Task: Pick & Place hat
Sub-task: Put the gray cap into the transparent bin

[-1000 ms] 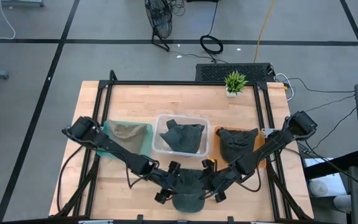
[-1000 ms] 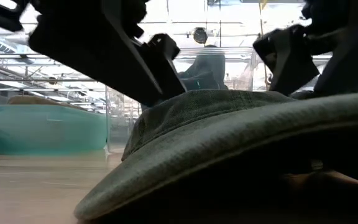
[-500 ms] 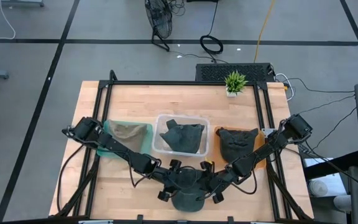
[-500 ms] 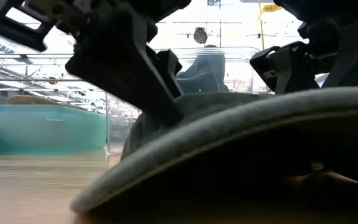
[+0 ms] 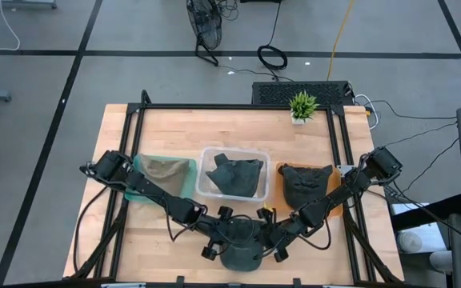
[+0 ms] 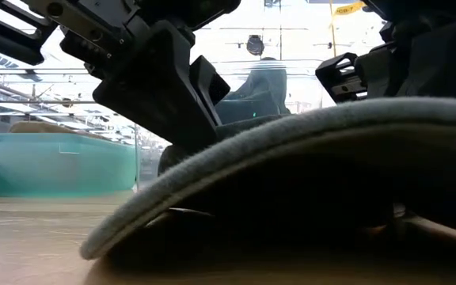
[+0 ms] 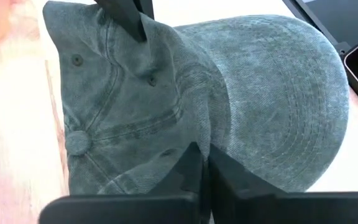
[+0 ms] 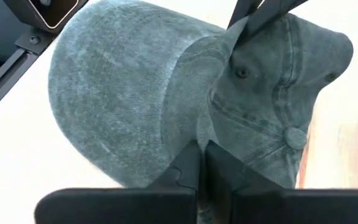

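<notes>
A grey-green cap (image 5: 242, 254) lies near the table's near edge, at the middle, with its brim (image 6: 291, 158) toward the low camera. My left gripper (image 5: 229, 238) comes at it from the left and my right gripper (image 5: 258, 236) from the right. Both are shut on the cap's crown. In the left wrist view my own fingers (image 7: 188, 168) show at the bottom and the right gripper's fingers at the top. The right wrist view mirrors this (image 8: 199, 165). My left gripper pinches a raised fold of the crown (image 7: 194, 134) between its two fingers, close to where the crown meets the brim. It comes slanting down from the table's left. My right gripper pinches a fold of the crown (image 8: 199, 137) on the opposite side, near the brim seam, slanting down from the table's right. The crown is bunched up between the two holds, and the brim arches above the table.
Three bins stand in a row behind the cap: a teal one (image 5: 142, 164) with a tan hat, a clear one (image 5: 206, 152) with a dark hat, an orange one (image 5: 336, 182) with a dark hat. A small potted plant (image 5: 302, 106) stands at the far edge.
Both grippers have drawn closer together over the cap and settled onto its crown. The crown has bunched up between them, and the brim's near edge has risen and arched up off the table in the low view.
</notes>
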Robot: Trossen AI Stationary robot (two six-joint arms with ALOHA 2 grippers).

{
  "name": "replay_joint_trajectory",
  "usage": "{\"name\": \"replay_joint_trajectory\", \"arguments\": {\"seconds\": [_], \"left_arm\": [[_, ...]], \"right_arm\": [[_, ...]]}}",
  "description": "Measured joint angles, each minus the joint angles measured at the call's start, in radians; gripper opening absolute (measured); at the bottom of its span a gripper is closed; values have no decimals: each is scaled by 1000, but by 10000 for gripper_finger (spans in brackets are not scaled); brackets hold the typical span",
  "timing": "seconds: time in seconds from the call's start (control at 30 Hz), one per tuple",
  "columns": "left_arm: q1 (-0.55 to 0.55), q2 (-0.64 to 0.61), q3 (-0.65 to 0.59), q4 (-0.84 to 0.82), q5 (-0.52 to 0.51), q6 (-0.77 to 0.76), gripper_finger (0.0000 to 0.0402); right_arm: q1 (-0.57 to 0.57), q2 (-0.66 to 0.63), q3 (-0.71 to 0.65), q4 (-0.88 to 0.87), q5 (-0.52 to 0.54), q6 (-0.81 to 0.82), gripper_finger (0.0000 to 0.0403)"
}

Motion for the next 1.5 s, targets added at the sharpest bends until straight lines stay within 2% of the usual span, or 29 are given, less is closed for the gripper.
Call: {"name": "replay_joint_trajectory", "arguments": {"seconds": [0.23, 0.37, 0.5, 0.63, 0.87, 1.07, 1.3, 1.5], "left_arm": [[0, -45, -2, -14, 0, 6, 21], [-7, -115, -2, -37, 3, 6, 7], [-25, -213, -2, -63, -39, 37, 14], [-46, -330, -2, -102, -153, 125, 6], [-68, -476, -2, -160, -407, 358, 15], [-45, -483, 0, -172, -545, 532, 6], [8, -482, 0, -174, -707, 689, 19], [62, -482, 0, -200, -726, 778, 7]], "right_arm": [[5, -34, 26, -10, 18, -85, 1], [26, -85, 88, -74, 83, -203, 1], [46, -121, 156, -160, 175, -348, 1], [41, -140, 191, -198, 269, -523, 1], [0, -188, 196, -150, 537, -863, 0], [-64, -233, 196, -72, 606, -1092, 0], [-149, -237, 195, -61, 696, -1204, 0], [-187, -236, 195, -56, 740, -1187, 0]]}}
